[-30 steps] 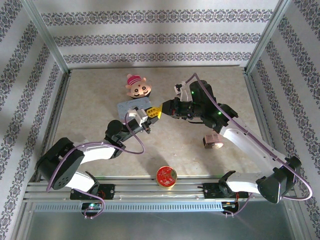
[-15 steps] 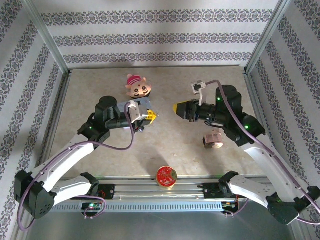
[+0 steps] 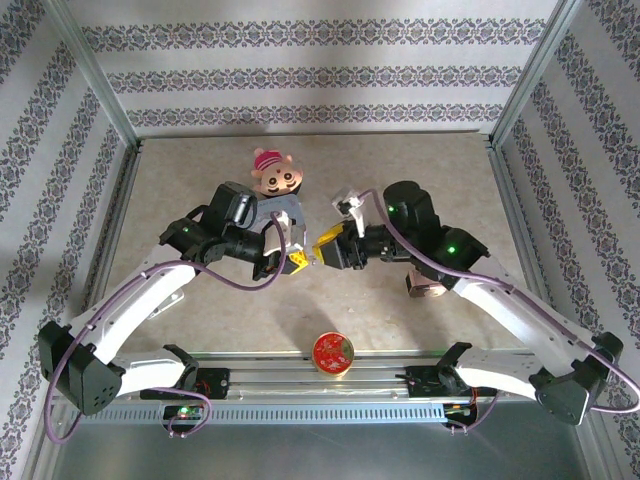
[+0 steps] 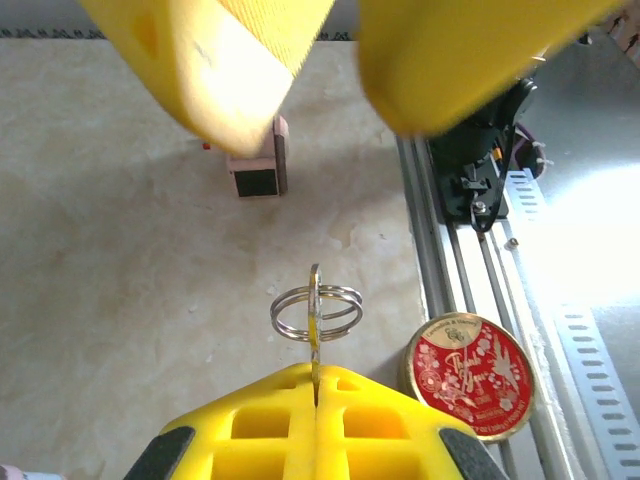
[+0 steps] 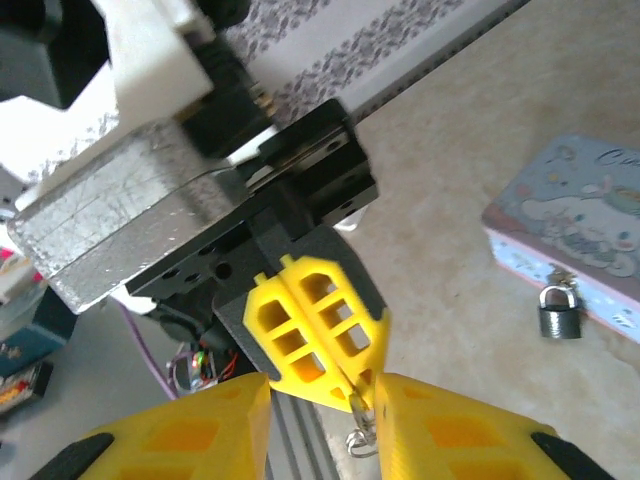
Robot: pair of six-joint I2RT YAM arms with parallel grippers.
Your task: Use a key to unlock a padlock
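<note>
My left gripper (image 4: pixel 316 388) is shut on the key (image 4: pixel 314 312), a thin grey-silver blade standing out of the fingertips with a wire ring (image 4: pixel 316 310) through it. Facing it, my right gripper (image 4: pixel 320 70) is open, its yellow fingers (image 5: pixel 190 432) just short of the left gripper's tip (image 5: pixel 330 345) and the key (image 5: pixel 357 402). In the top view both grippers meet mid-table, left gripper (image 3: pixel 297 258) against right gripper (image 3: pixel 324 246). The small dark padlock (image 5: pixel 560 311) with its silvery shackle hangs from the clasp of the pastel-blue tin (image 5: pixel 580 225).
A pig-faced toy (image 3: pixel 275 175) lies at the back behind the tin (image 3: pixel 287 208). A pink block (image 3: pixel 428 281) sits under the right arm. A round red tin (image 3: pixel 332 352) rests at the table's front edge by the metal rail (image 4: pixel 470 200).
The grippers were apart half a second ago. They have come together mid-table, the right one swinging left, so its open fingers are now just short of the left gripper's tip and the key.
</note>
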